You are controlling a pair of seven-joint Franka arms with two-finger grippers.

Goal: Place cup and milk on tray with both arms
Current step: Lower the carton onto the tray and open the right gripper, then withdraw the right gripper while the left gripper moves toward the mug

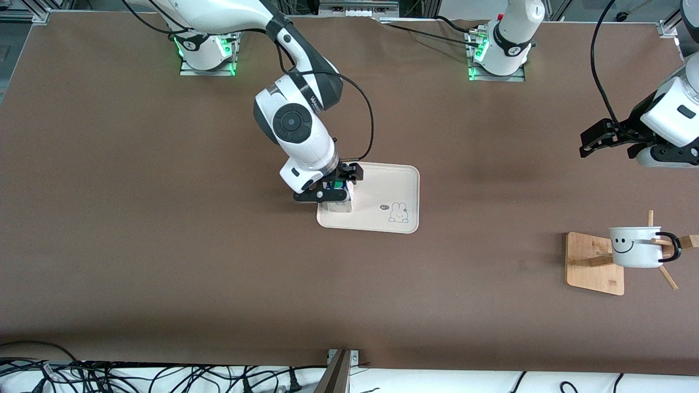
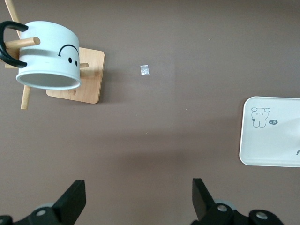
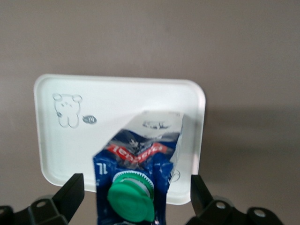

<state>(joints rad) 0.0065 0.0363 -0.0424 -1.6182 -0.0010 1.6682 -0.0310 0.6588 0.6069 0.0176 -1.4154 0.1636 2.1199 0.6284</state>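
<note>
The milk (image 1: 339, 206) stands on the tray (image 1: 385, 185), at the tray's side toward the right arm's end. My right gripper (image 1: 330, 184) is open around the carton's blue top, with a gap on each side in the right wrist view, where the milk (image 3: 140, 154), the tray (image 3: 117, 103) and the gripper (image 3: 136, 192) show. The cup (image 1: 635, 246) hangs by its handle on a wooden rack at the left arm's end. My left gripper (image 1: 606, 146) is open and empty in the air over bare table. The left wrist view shows the gripper (image 2: 139, 197), the cup (image 2: 47, 51) and the tray (image 2: 269, 145).
The wooden rack base (image 1: 592, 265) with slanted pegs carries the cup; it also shows in the left wrist view (image 2: 89, 77). A small pale scrap (image 2: 145, 70) lies on the brown table between rack and tray. Cables lie along the table's near edge (image 1: 164, 376).
</note>
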